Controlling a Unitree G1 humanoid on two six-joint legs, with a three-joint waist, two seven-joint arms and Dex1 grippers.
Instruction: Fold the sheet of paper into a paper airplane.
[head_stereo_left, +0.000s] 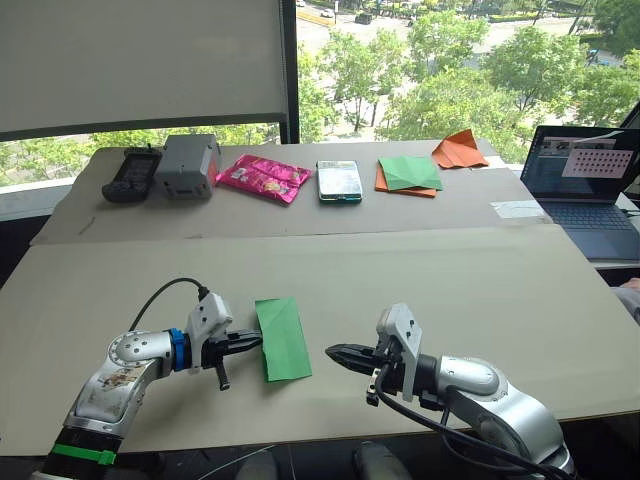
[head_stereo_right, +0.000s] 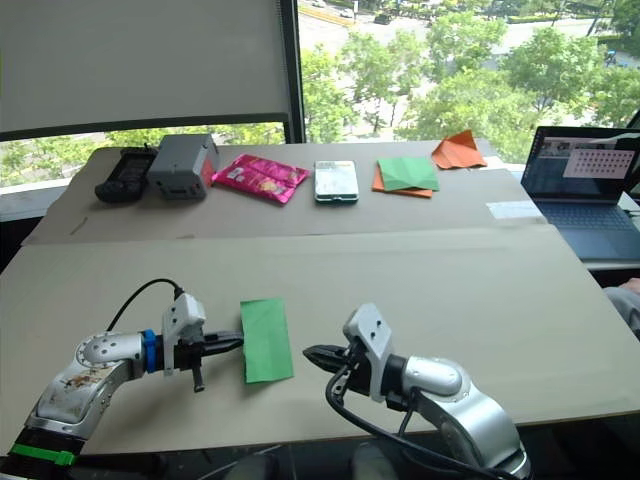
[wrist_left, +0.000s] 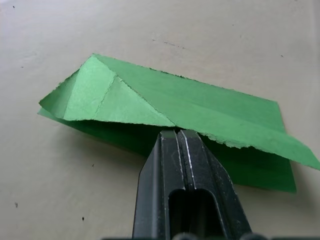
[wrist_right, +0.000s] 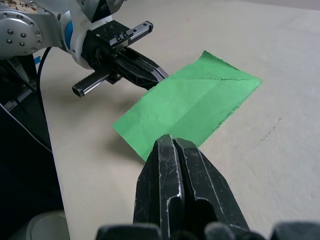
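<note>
Green sheet of paper (head_stereo_left: 282, 339) betw. 2 closed claws: left claw (head_stereo_left: 254, 341) touching, right claw (head_stereo_left: 334, 352) near.

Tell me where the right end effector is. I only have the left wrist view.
Observer: The right end effector is just off the right long edge of the sheet of paper, fingers shut, not touching it.
Operator: Any other paper on the table?
Observer: Yes. A green-and-orange paper stack lies at the far side, with an orange pointed paper shape beside it.
Operator: How does the sheet lie?
Observer: As a narrow rectangle, with its long side running away from the robot and slightly tilted.
</note>
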